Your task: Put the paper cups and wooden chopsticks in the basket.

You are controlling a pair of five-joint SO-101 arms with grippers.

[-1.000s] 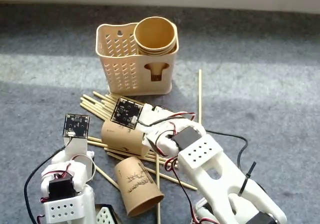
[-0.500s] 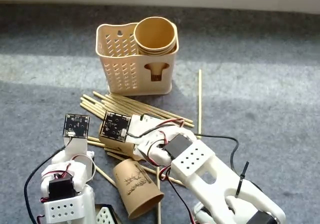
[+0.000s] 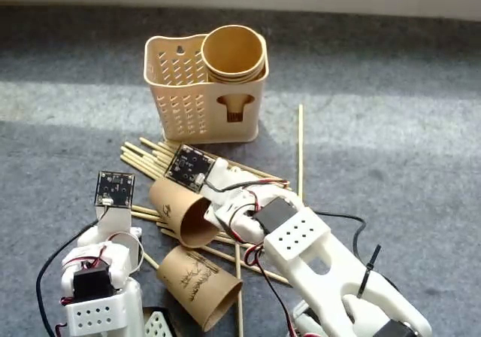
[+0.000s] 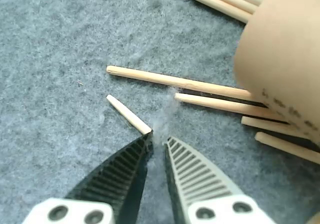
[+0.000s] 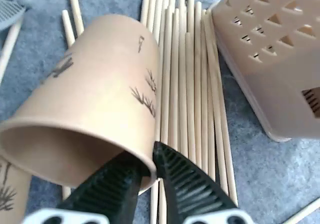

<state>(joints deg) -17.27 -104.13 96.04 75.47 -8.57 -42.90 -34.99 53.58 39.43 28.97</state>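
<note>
A beige plastic basket with small holes [image 3: 180, 100] stands upright on the grey carpet [image 3: 391, 126], toward its far edge. In one compartment of the basket sits a stack of brown paper cups [image 3: 233, 51], mouths up. In front of the basket, near the middle of the carpet, many light wooden chopsticks [image 3: 150, 160] lie flat, most of them side by side in a loose bundle. One single chopstick [image 3: 301, 141] lies apart, pointing toward the far edge.

The right gripper [image 5: 152, 154] is closed on the rim of a brown paper cup with a dark plant drawing [image 5: 85, 109]: one finger is inside the mouth and one is outside. This cup is tilted on its side above the bundle of chopsticks, just beside the basket.

A second brown paper cup with the same drawing [image 3: 199, 286] lies on its side on the chopsticks, closer to the near edge of the carpet.

The left gripper [image 4: 157, 141] hangs low over the carpet toward the near left corner. Its jaws are only a little apart and hold nothing. The end of a chopstick [image 4: 129, 114] lies just at the fingertips.
</note>
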